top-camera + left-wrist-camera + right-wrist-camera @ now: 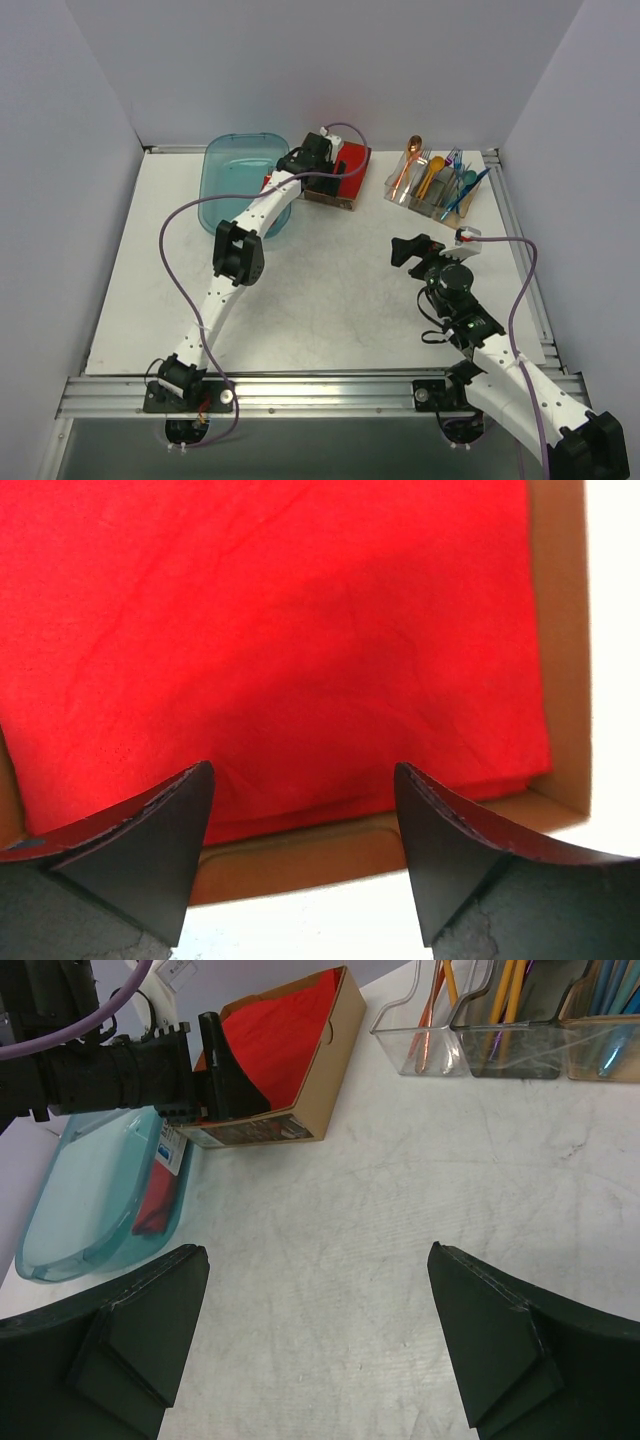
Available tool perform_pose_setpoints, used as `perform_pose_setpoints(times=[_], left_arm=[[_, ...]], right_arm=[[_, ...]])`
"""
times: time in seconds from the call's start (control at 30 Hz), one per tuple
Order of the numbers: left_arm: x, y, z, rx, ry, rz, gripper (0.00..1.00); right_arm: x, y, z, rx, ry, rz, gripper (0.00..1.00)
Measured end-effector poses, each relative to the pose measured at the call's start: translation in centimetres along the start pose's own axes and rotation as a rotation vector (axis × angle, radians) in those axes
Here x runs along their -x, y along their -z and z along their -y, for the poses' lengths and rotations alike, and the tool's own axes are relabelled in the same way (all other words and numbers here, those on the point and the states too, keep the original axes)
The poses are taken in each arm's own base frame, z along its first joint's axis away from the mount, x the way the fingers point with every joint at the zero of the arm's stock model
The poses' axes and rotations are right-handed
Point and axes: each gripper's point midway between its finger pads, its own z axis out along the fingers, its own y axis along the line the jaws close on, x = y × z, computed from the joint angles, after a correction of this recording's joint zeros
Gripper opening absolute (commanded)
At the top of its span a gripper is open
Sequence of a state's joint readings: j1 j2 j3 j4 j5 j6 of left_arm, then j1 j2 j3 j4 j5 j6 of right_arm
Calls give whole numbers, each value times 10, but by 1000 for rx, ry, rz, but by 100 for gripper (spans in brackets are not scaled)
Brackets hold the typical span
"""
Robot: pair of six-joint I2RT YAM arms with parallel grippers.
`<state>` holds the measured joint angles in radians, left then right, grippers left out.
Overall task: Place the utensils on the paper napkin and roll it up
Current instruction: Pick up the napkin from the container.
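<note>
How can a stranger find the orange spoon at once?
Look at the far right corner of the table, where a clear organizer holds cutlery. The orange spoon leans in its leftmost compartment; the other pieces include yellow, teal and blue ones.

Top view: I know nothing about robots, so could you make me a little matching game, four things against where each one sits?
Things
1. teal tub
2. cardboard box
3. clear cutlery holder
4. right arm's fingers

Places
a. far-right corner of the table
b. open above bare table, holding nothing
c. far-left corner, beside the box
d. under the left arm's fingers, red napkin stack inside

Pairs: 1-c, 2-d, 3-a, 4-b
</note>
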<state>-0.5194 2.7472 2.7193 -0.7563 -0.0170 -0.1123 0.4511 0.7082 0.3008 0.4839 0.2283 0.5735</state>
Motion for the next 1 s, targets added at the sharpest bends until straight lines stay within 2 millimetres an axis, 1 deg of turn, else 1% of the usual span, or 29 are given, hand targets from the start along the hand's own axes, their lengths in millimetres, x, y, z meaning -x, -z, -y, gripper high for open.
perform_pose_setpoints(times=[0.1, 0.2, 0.3, 0.33, 0.43, 0.57, 0.63, 0.7, 0.77, 0.8, 0.87, 0.9, 0.93, 1.0], left_arm=[[-3, -2, -3, 3, 10, -11, 75], [-6, -3, -3, 3, 11, -16, 75], [-7, -5, -4, 5, 11, -18, 70], [-7, -6, -4, 4, 11, -18, 67], [-7, -6, -5, 5, 11, -16, 66], [-7, -6, -5, 5, 12, -15, 57], [-7, -7, -5, -1, 12, -14, 55], [-7, -7, -4, -7, 12, -13, 50], [-7, -8, -3, -11, 11, -12, 47], [-7, -9, -3, -14, 10, -12, 42], [-7, -10, -3, -15, 7, -10, 38], [-8, -11, -3, -16, 5, -9, 33], [-8, -12, -4, -16, 5, -8, 29], [-7, -12, -4, -17, 1, -5, 25]], right_arm=[[0, 0, 0, -1, 0, -1, 97], [0, 0, 1, -3, 1, 0, 97], [0, 0, 1, -4, 1, 0, 97], [0, 0, 1, -4, 1, 0, 97], [0, 0, 1, -5, 1, -1, 97], [-2, -1, 2, -9, 3, -5, 97], [-3, -1, 2, -11, 4, -8, 97], [-3, -1, 3, -11, 5, -9, 97], [-3, -1, 3, -12, 5, -8, 98], [-3, -1, 3, -15, 5, -7, 98], [-2, -1, 4, -18, 5, -5, 98], [-2, -2, 4, -19, 5, -5, 98], [-3, -2, 4, -19, 5, -6, 98], [-4, -2, 5, -23, 7, -9, 98]])
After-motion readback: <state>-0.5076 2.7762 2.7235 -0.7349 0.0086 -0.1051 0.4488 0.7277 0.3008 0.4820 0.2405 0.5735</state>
